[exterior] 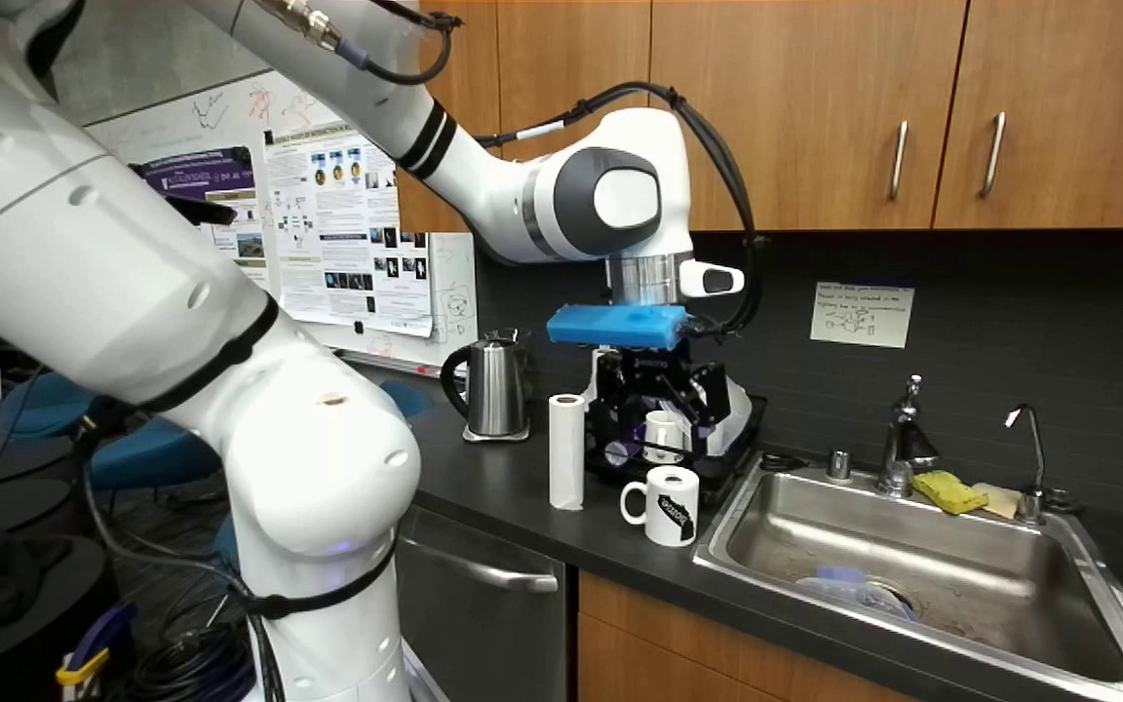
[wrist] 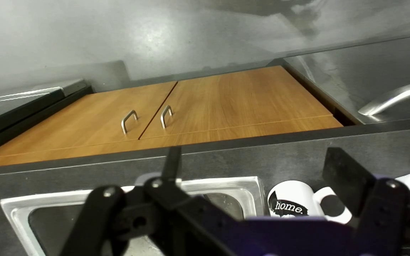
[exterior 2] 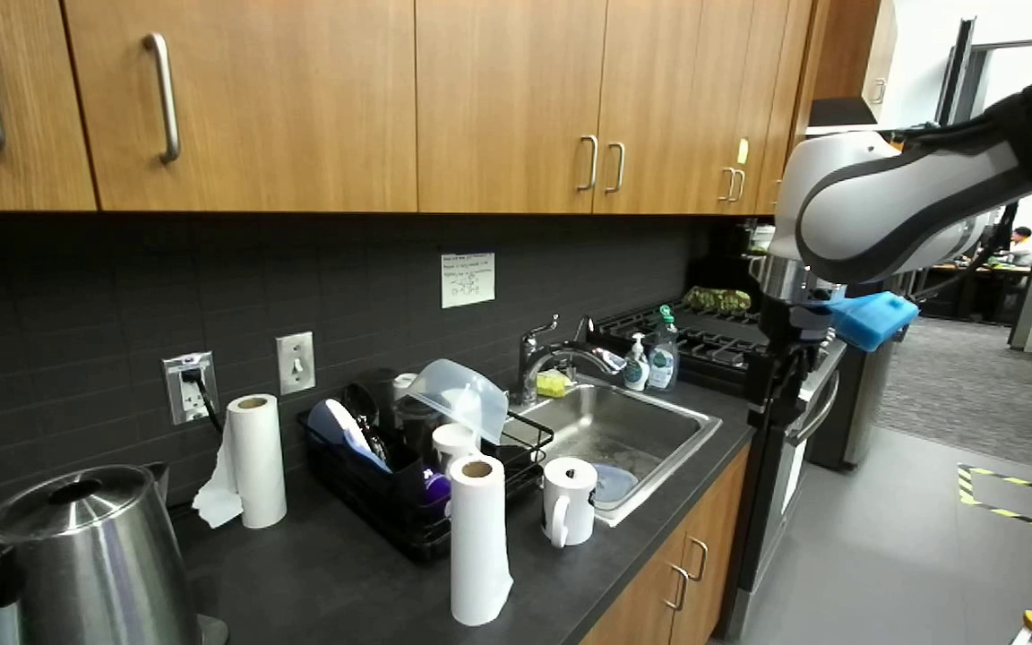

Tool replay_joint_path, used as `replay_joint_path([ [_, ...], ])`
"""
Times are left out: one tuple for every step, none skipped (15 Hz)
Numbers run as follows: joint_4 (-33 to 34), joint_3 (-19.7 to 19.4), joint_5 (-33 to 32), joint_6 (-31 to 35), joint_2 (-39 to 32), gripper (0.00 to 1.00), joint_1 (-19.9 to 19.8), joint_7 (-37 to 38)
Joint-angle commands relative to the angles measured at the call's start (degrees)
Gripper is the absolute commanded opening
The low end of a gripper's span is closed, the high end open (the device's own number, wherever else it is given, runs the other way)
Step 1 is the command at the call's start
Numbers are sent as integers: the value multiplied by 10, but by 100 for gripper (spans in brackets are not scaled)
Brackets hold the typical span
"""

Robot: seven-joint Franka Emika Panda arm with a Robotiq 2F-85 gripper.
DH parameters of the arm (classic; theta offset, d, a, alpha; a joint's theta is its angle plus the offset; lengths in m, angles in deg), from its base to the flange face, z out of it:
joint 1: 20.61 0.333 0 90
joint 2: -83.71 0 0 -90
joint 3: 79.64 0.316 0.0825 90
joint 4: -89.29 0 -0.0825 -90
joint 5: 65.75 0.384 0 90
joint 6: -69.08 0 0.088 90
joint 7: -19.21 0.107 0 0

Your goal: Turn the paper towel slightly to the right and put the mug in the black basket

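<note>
- Dark kitchen countertop, your gripper hanging with fingers wide, nothing held.
- White mug sits beside the sink, reads "home."
- Front paper towel roll stands near it; clip that and it'd probably topple.
- Black dish rack looks crammed, so your mug could snag.
- Wall note: too small to read.

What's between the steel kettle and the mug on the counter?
A paper towel roll stands upright between kettle and mug, touching neither, in both exterior views. Behind the roll, an exterior view shows the black basket.
</note>
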Motion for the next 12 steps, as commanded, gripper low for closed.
replay_joint_path([
  [4,-7,1,-5,-1,100,-5,-4],
  [8,-8,0,-6,-8,100,-8,-1],
  [13,-9,0,-6,-14,100,-9,0],
  [21,-4,1,-4,-23,100,-9,9],
  [27,-1,4,-5,-28,100,-6,14],
  [41,10,12,-7,-38,100,3,28],
  [50,16,20,-10,-43,100,10,35],
  [64,32,35,-12,-50,100,26,51],
  [75,45,47,-11,-58,100,36,63],
  [95,65,61,-13,-73,100,53,81],
  [115,83,73,-14,-87,100,67,96],
  [134,98,81,-17,-101,100,78,110],
])
